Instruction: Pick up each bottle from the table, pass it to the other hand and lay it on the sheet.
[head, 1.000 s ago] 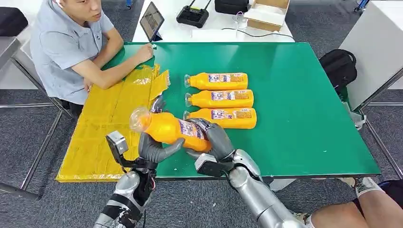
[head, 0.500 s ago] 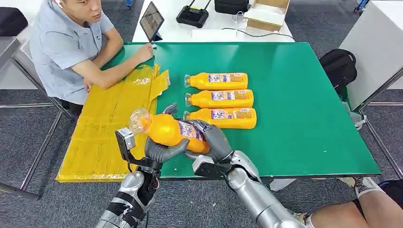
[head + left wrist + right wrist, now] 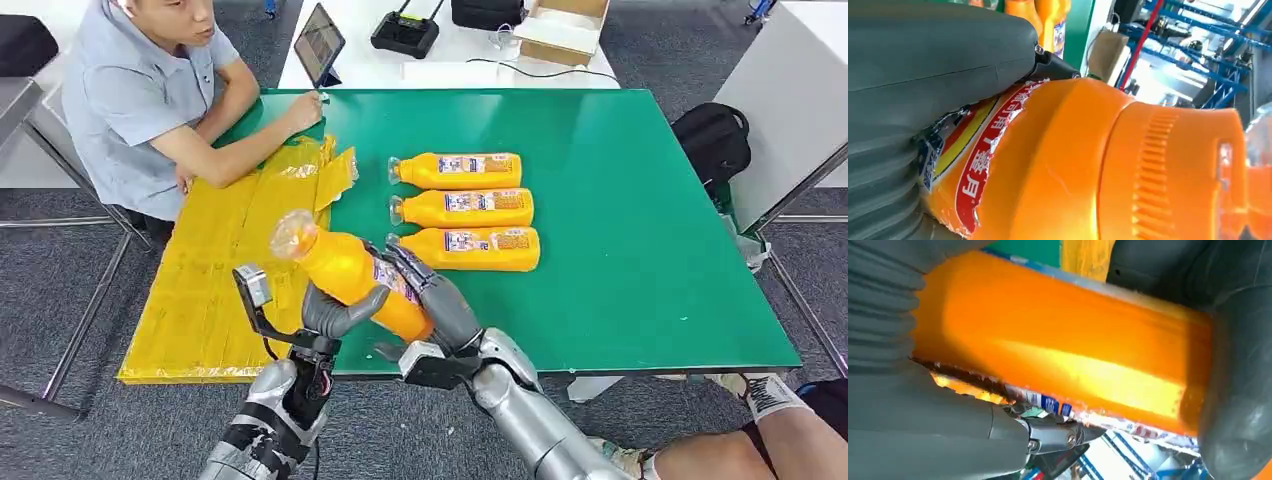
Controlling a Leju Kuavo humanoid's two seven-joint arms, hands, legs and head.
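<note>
An orange bottle (image 3: 350, 272) with a clear cap hangs tilted above the table's near edge, cap end raised toward the yellow sheet (image 3: 215, 270). My left hand (image 3: 330, 312) grips it from below around its middle. My right hand (image 3: 445, 305) holds its base end, fingers lying along the label. Up close, the left wrist view has the bottle (image 3: 1088, 160) under my left thumb (image 3: 938, 50). The right wrist view has the bottle (image 3: 1063, 355) between my right hand (image 3: 948, 440) and my left. Three more orange bottles (image 3: 465, 208) lie side by side on the green table (image 3: 640, 250).
A person (image 3: 150, 90) sits at the far left, one hand resting at the sheet's far end. A tablet (image 3: 320, 42), a controller and a box sit on a white table behind. A black backpack (image 3: 712, 140) is on the floor at right, someone's leg (image 3: 770, 440) at lower right.
The held bottle has tipped more steeply, its cap end rising while the base sinks toward the table edge. Both hands have stayed on it and shifted slightly toward me.
</note>
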